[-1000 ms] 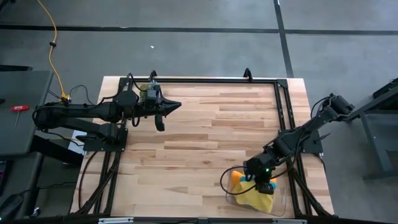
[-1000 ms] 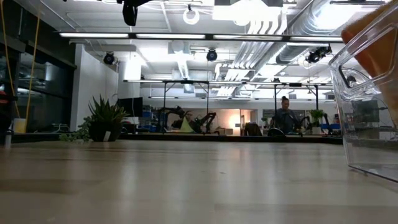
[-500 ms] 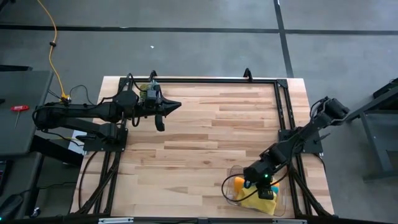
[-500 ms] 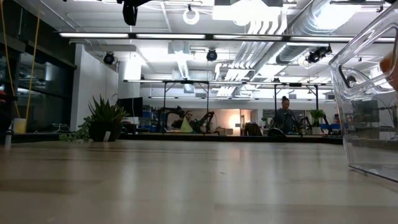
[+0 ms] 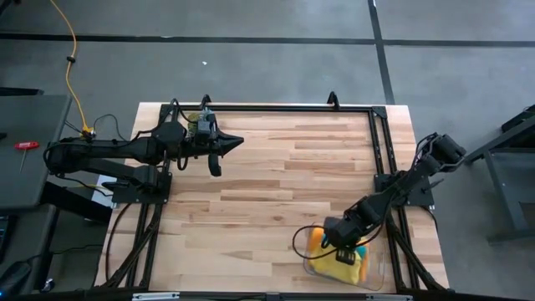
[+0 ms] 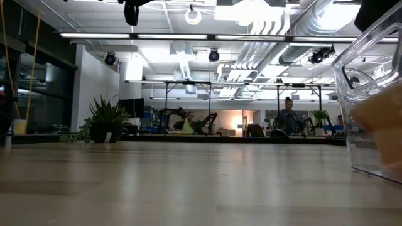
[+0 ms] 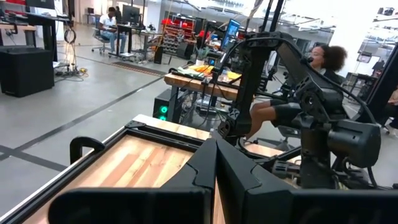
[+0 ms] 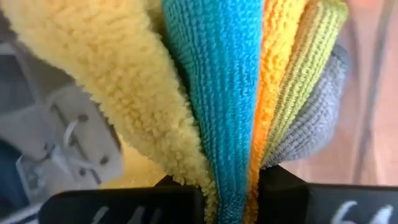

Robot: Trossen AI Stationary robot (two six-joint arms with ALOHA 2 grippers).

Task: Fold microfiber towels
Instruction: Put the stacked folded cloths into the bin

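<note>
Gripping soft, light towels (image 8: pixel 230 93) bunched by their edges in right fingers (image 5: pixel 349 251), lower right over tray (image 5: pixel 380 272); left fingers (image 5: pixel 236 141) closed, empty

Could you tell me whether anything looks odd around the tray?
Yes: the right claw pinches all five towels together as one bunch over the clear tray, not one alone. The left claw waits, shut, at the table's far side.

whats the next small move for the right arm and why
Probably release the bundle into the clear tray: the right gripper is shut on the stacked towels over it, none yet on the table.
</note>
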